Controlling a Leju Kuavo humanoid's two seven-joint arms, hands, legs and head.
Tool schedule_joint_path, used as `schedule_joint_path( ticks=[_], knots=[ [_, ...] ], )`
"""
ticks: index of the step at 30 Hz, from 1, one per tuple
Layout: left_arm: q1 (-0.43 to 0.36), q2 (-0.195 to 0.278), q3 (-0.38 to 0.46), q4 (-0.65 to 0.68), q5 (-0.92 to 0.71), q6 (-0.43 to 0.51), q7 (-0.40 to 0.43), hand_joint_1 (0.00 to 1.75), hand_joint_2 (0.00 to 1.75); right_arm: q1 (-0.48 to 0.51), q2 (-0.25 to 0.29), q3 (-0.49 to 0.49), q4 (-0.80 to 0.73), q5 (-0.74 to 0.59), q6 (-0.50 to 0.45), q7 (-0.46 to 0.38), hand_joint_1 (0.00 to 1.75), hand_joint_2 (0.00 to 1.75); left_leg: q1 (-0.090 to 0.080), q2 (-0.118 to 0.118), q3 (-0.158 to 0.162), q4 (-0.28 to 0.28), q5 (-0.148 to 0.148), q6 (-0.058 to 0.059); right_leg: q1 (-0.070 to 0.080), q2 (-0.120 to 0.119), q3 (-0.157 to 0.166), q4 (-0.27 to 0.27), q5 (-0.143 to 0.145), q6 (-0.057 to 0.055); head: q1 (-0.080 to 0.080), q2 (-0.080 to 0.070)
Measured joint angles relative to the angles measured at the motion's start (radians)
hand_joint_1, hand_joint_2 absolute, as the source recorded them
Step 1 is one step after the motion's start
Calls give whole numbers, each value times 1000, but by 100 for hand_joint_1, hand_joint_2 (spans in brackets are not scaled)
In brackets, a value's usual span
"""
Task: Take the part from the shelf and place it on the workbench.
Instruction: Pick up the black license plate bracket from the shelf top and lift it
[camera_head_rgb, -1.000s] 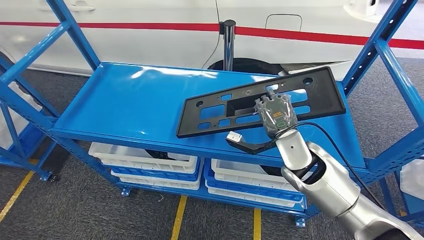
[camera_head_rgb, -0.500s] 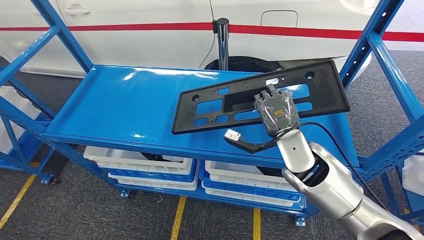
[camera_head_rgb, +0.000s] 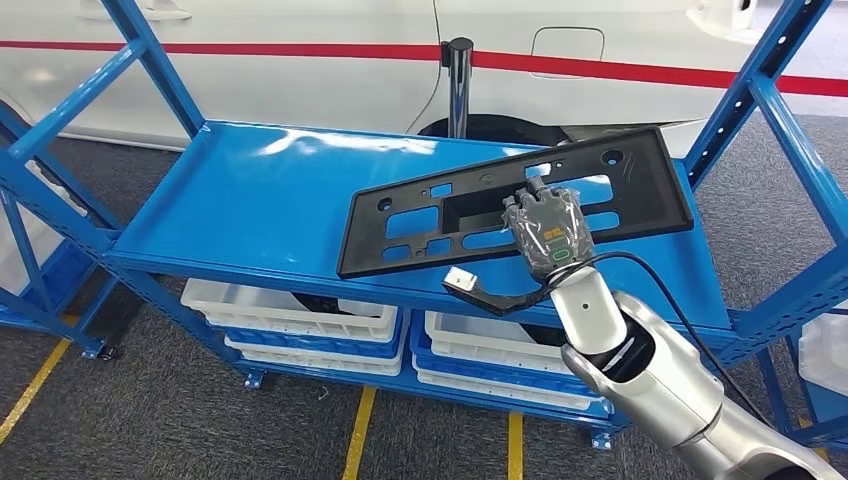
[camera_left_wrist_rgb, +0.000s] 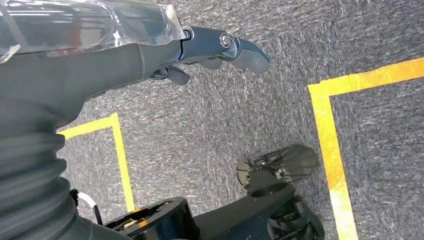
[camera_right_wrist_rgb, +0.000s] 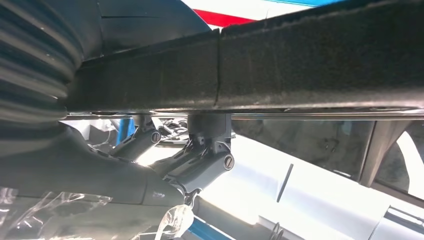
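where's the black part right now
In the head view the black part is over the right half of the blue shelf, tilted, gripped by the right hand, with the white car behind it.

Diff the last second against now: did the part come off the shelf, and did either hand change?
The black part, held by the right hand, has kept about the same tilt: its left end sits only slightly lower over the blue shelf, and its right end has not risen. The head camera swayed too, so some shift is apparent. The grip looks unchanged. The white bins below stayed put.
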Motion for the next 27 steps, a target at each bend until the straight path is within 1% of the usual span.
schedule_joint_path(
  ticks=[1, 2, 3, 5, 6, 7, 8, 9, 10, 11, 12, 13, 14, 16, 17, 18, 19, 20, 21, 22, 23, 24, 25, 26, 27],
  knots=[
    [-1, 0, 0, 0, 0, 0, 0, 0, 175, 0, 0, 0, -2, 0, 0, 0, 175, 175, -2, -1, -10, 12, -1, -3, -2, 1, 32, -61, 21, 0, 0, 0],
    [-2, 1, 0, 0, 0, 0, 0, 0, 175, 0, 0, 0, -4, 0, 0, 1, 175, 175, -4, -1, -19, 24, -1, -7, -3, 2, 51, -100, 34, -4, 0, 0],
    [-3, 1, 0, 0, 0, 1, 1, 0, 175, 0, -1, 0, -6, 0, -1, 2, 175, 175, -7, -2, -26, 32, 1, -10, -3, 4, 55, -115, 38, -10, -1, 0],
    [-2, 1, 0, 0, 0, 1, 4, 0, 175, 1, -2, -1, -8, 0, -1, 2, 175, 175, -8, -3, -35, 35, 10, -15, -1, 4, 43, -109, 50, -28, -1, 0],
    [-1, 1, 0, 0, 0, 2, 6, 0, 175, 1, -2, -1, -9, -1, -1, 2, 175, 175, -6, -4, -41, 39, 5, -20, -1, 3, 37, -109, 57, -36, -1, 0],
    [1, 1, 0, 0, 0, 2, 7, 0, 175, 0, -2, -1, -10, -1, -1, 2, 175, 175, -3, -4, -50, 57, -15, -26, -2, 2, 29, -109, 65, -43, -1, 0],
    [1, 1, 0, 0, 0, 2, 8, 0, 175, -1, -2, -1, -11, -1, -1, 2, 175, 175, 1, -3, -65, 96, -51, -33, -3, 1, 20, -110, 73, -49, -1, 0],
    [1, 1, 0, 0, 0, 2, 8, 0, 175, -2, -2, -1, -11, -1, -1, 2, 175, 175, 5, -3, -84, 156, -100, -42, -3, 1, 10, -110, 81, -52, -1, 0],
    [0, 0, 0, 0, 0, 2, 8, 0, 175, -2, -1, -1, -12, -1, -2, 2, 175, 175, 9, -3, -105, 229, -149, -49, -3, 0, -1, -110, 90, -54, -1, 0],
    [-1, 0, 0, 0, 0, 1, 8, 0, 175, -2, -1, -1, -12, -1, -2, 2, 175, 175, 12, -3, -119, 294, -187, -53, -3, 0, -13, -109, 98, -54, -1, 0],
    [-1, 0, 0, 0, 0, 1, 8, 0, 175, -2, -1, -1, -11, -1, -3, 2, 175, 175, 15, -3, -119, 331, -209, -54, -3, 0, -25, -109, 107, -53, -1, 0],
    [-2, 0, 0, 0, 0, 0, 9, 0, 175, -2, -1, -1, -11, -2, -4, 2, 175, 175, 15, -3, -99, 329, -212, -52, -2, 0, -36, -109, 116, -52, -1, 0],
    [-3, -1, 0, 0, 0, -1, 9, 0, 175, -2, -1, -1, -10, -3, -6, 2, 175, 175, 14, -4, -58, 285, -201, -47, -1, 0, -47, -109, 124, -51, -1, 0],
    [-9, 0, 0, 0, 0, -4, 11, 0, 175, -4, -1, -3, -7, -5, -16, 2, 175, 175, 8, -4, 55, 124, -167, -28, 0, -1, -61, -111, 142, -47, -1, 0],
    [-13, -1, -1, 0, 0, -4, 12, 0, 175, -6, -2, -6, -4, -5, -22, 2, 175, 175, 3, -4, 95, 59, -153, -19, -2, -2, -65, -114, 151, -43, -1, 0],
    [-17, -1, -1, 0, 0, -5, 13, 0, 175, -8, -2, -8, 0, -6, -29, 1, 175, 175, -2, -4, 116, 20, -144, -12, -5, -3, -68, -117, 160, -37, 0, 0],
    [-19, -1, -1, 0, 0, -5, 15, 0, 175, -10, -3, -11, 4, -7, -35, 1, 175, 175, -6, -5, 117, 8, -139, -8, -9, -5, -68, -122, 169, -30, -1, 0],
    [-20, -1, -1, 0, 0, -6, 16, 0, 175, -11, -3, -12, 8, -7, -38, 0, 175, 175, -10, -5, 111, 6, -126, -4, -12, -5, -67, -131, 180, -21, -1, 0],
    [-21, -2, -1, 0, 0, -6, 17, 0, 175, -11, -3, -12, 13, -8, -41, -1, 175, 175, -10, -4, 109, -3, -110, 2, -13, -5, -68, -139, 189, -15, -1, 0],
    [-22, -2, -1, 0, 0, -6, 19, 0, 175, -11, -4, -13, 17, -9, -42, -2, 175, 175, -9, -4, 105, -15, -91, 5, -12, -5, -72, -140, 180, -10, -1, 0],
    [-23, -3, -1, 0, 0, -6, 19, 0, 175, -11, -5, -13, 22, -9, -44, -2, 175, 175, -8, -3, 98, -28, -70, 9, -10, -4, -80, -124, 152, -8, -1, 0],
    [-24, -4, -1, 0, 0, -6, 20, 0, 175, -10, -6, -14, 27, -9, -46, -2, 175, 175, -5, -2, 90, -36, -52, 11, -9, -4, -94, -83, 103, -9, 0, 0],
    [-25, -5, -1, 0, 0, -6, 22, 0, 175, -10, -7, -14, 32, -9, -47, -2, 175, 175, -6, -1, 76, -38, -38, 12, -7, -4, -111, -19, 46, -9, 0, 0],
    [-25, -6, -1, 0, 0, -6, 23, 0, 175, -9, -7, -14, 37, -9, -49, -3, 175, 175, -6, 0, 62, -37, -26, 13, -6, -4, -125, 51, 2, -8, 0, 0],
    [-24, -7, -1, 0, 0, -7, 24, 0, 175, -7, -8, -14, 41, -9, -49, -3, 175, 175, -7, 0, 47, -35, -15, 13, -4, -4, -131, 111, -21, -6, -1, 0]
  ],
)
